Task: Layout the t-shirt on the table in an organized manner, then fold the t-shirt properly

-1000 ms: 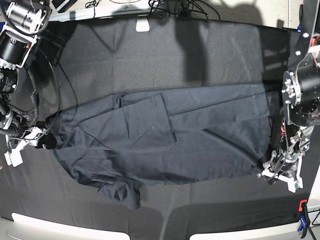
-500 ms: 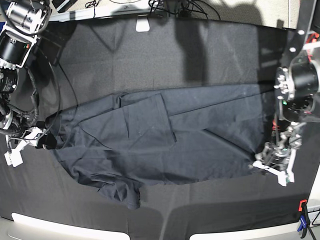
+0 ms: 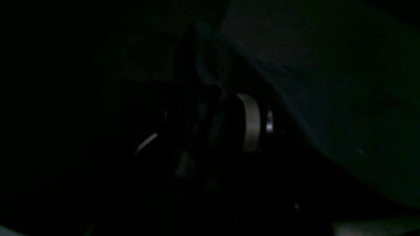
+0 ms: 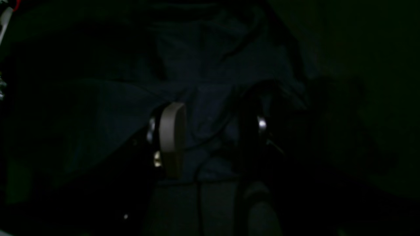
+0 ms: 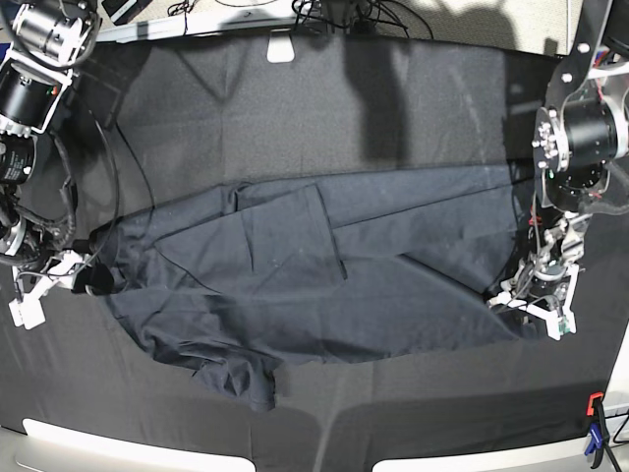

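Observation:
The dark navy t-shirt (image 5: 324,265) lies spread across the middle of the black-clothed table (image 5: 295,108), creased, with a folded flap near its centre and a bunched sleeve at the front left. My left gripper (image 5: 526,307) sits low at the shirt's front right corner. The dim left wrist view shows this gripper (image 3: 206,127) with its jaws apart and a ridge of fabric (image 3: 210,75) running between them. My right gripper (image 5: 69,277) hovers well above the shirt's left edge. Seen from the right wrist, that gripper (image 4: 215,131) is open, its pale pad (image 4: 172,141) above the shirt cloth (image 4: 197,59).
A red and blue clamp (image 5: 595,423) grips the front right corner. A white piece (image 5: 280,47) sits at the far edge, with cables behind it. Pale table edge (image 5: 98,442) shows along the front. Both arms' bodies stand over the table's left and right ends.
My left gripper has moved away from the front edge and inward, onto the shirt's front right corner. The right arm and the shirt's left side have stayed still.

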You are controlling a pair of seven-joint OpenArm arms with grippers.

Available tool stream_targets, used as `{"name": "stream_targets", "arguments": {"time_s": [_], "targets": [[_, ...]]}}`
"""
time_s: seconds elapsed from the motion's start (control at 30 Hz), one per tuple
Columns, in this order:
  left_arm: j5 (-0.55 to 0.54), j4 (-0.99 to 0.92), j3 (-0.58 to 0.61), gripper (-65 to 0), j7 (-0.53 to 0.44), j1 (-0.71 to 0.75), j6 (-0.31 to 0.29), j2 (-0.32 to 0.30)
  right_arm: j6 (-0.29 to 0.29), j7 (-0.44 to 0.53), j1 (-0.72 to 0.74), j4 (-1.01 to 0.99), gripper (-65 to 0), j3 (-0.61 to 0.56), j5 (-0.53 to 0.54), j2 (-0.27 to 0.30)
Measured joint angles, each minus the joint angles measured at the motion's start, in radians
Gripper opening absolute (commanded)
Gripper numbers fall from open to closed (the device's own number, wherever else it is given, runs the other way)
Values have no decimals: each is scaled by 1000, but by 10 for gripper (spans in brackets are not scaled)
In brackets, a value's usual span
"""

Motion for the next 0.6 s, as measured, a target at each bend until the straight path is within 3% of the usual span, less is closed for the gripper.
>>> {"name": "stream_targets", "arguments": {"time_s": [0.27,0.33,0.43,0.6], "targets": [[3,-1,0,-429,11,-27,-14,10,0,-8,0,0,-386,0,13,0],[3,-2,0,-481,20,-27,-14,12,0,-10,0,0,-386,0,13,0],[3,-2,0,-650,27,-27,-14,17,0,-10,0,0,-386,0,13,0],[3,-2,0,-650,21,-27,-14,20,0,-10,0,0,-385,0,5,0]]}}
